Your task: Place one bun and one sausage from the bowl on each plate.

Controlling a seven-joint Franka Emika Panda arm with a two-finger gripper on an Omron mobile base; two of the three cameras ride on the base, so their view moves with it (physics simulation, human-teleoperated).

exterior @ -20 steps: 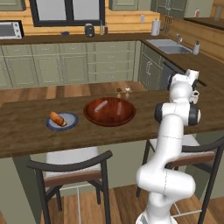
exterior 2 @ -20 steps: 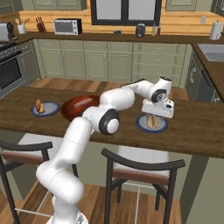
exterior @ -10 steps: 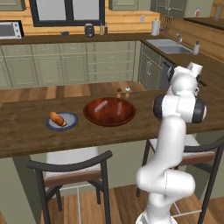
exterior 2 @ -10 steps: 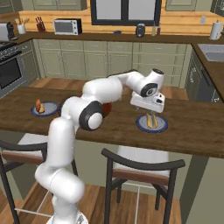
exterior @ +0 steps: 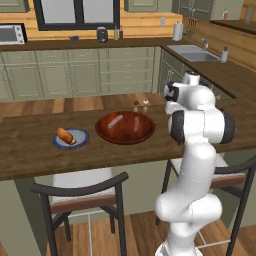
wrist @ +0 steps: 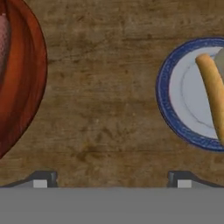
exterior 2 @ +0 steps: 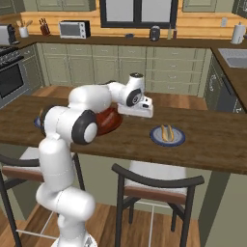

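The reddish-brown wooden bowl (exterior: 125, 128) sits mid-counter with a pale sausage (exterior: 116, 120) lying in it. In the hand view, the bowl's rim (wrist: 26, 83) curves in at the left. The left plate (exterior: 80, 141) carries an orange-brown bun (exterior: 65, 136). The right plate (exterior 2: 155, 137) holds a tan bun (exterior 2: 167, 132) with no sausage in it. That plate (wrist: 175, 100) and its bun (wrist: 211, 85) also show at the right of the hand view. My gripper (exterior 2: 137, 115) hangs open and empty over bare counter between the bowl and the right plate, fingertips (wrist: 43, 179) spread wide.
Two small shakers (exterior: 140, 105) stand just behind the bowl. Two dark chairs (exterior 2: 154, 185) are tucked under the counter's near edge. The wood counter (wrist: 105, 87) runs wide between bowl and plate. Cabinets, a sink and a microwave line the far walls.
The gripper has swung left, from above the right plate to the gap beside the bowl, with its jaws staying open. The bun rests on the right plate.
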